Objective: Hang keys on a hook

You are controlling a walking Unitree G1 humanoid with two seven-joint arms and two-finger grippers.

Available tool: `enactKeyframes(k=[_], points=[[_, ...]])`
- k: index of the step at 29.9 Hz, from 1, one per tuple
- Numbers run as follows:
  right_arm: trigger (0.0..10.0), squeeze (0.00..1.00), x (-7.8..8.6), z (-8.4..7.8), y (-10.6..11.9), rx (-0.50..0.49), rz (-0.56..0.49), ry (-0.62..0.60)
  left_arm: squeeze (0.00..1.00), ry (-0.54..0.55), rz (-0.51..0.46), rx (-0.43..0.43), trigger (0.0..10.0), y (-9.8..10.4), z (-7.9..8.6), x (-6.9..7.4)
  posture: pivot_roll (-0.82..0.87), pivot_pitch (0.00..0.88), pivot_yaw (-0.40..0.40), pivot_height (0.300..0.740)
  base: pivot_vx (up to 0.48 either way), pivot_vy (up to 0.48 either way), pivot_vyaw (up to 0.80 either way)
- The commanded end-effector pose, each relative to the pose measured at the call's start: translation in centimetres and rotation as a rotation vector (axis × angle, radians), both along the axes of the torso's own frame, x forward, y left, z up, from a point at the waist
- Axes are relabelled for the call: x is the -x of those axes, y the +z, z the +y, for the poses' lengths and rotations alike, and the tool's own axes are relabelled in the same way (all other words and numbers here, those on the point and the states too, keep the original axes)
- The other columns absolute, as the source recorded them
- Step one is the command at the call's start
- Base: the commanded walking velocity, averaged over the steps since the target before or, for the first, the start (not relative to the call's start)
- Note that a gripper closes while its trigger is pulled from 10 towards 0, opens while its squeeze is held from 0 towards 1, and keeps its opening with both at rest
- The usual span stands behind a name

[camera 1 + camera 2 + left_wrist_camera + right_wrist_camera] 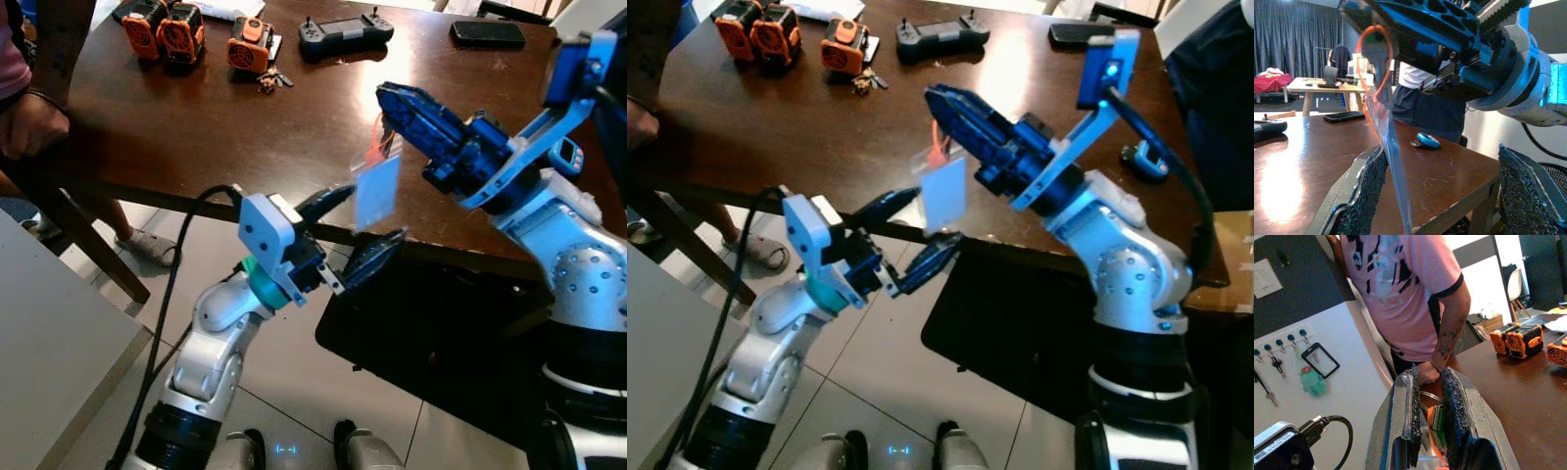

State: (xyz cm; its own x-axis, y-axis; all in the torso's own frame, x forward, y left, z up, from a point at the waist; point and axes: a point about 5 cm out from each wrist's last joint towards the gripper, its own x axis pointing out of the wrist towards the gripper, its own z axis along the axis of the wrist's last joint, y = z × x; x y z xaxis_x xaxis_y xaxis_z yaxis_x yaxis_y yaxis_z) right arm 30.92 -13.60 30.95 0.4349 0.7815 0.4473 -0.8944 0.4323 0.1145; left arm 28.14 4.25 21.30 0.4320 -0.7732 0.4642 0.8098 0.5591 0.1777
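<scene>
**Badge holder held above the table edge**

The dark wooden table is the landmark. At its far side a person in a pink shirt stands. Over its near edge the right gripper pinches the orange loop of a clear card holder, which hangs down. Just below that edge the left gripper has its fingers spread on both sides of the card. Small keys lie on the table's far part, beside orange battery packs.

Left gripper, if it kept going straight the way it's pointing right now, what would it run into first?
Most likely the clear card holder hanging from the right gripper. It dangles between the left gripper's open fingers; beyond lies the brown table. Depth is uncertain.
</scene>
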Motion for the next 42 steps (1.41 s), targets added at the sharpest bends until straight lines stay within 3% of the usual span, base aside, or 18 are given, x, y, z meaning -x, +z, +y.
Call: enactKeyframes(k=[1, 13, 14, 15, 16, 29, 42], points=[[10.0, 0.00, 0.1, 0.1, 0.1, 0.000, -0.008, 0.007, 0.00, -0.010, 0.004, 0.001, 10.0, -0.2, -0.2, 0.3, -0.09, 0.131, 0.027, 0.740, 0.000, 0.000, 0.00], [10.0, 0.00, 0.0, 0.5, 0.1, -0.002, -0.006, 0.020, 0.00, 0.062, 0.006, -0.041, 10.0, -0.5, -0.2, -0.3, -0.09, 0.133, 0.029, 0.740, 0.000, 0.000, 0.00], [10.0, 0.00, 0.0, 0.5, 0.1, -0.005, -0.005, 0.023, 0.00, 0.089, 0.012, -0.050, 7.1, -0.6, -0.3, -0.6, -0.09, 0.134, 0.031, 0.740, 0.000, 0.000, 0.00], [10.0, 0.00, 0.0, 0.5, 0.1, -0.005, -0.005, 0.023, 0.00, 0.089, 0.012, -0.050, 7.1, -0.6, -0.3, -0.6, -0.09, 0.134, 0.031, 0.740, 0.000, 0.000, 0.00], [10.0, 0.00, 0.0, 0.6, 0.1, -0.011, -0.005, 0.023, 0.00, 0.109, 0.021, -0.057, 0.0, -0.7, -0.4, -0.9, -0.09, 0.134, 0.032, 0.740, 0.000, 0.000, 0.00], [10.0, 0.00, -0.2, 1.3, 0.1, -0.041, -0.001, 0.022, 0.00, 0.122, 0.051, -0.029, 0.0, -0.7, -0.9, -1.1, -0.09, 0.132, 0.039, 0.740, 0.000, 0.000, 0.00], [10.0, 0.00, -0.6, 2.1, -0.9, 0.004, 0.018, 0.006, 0.00, 0.152, 0.060, -0.013, 0.0, -0.7, -0.7, -1.3, -0.08, 0.131, 0.038, 0.740, 0.000, 0.000, 0.00]])
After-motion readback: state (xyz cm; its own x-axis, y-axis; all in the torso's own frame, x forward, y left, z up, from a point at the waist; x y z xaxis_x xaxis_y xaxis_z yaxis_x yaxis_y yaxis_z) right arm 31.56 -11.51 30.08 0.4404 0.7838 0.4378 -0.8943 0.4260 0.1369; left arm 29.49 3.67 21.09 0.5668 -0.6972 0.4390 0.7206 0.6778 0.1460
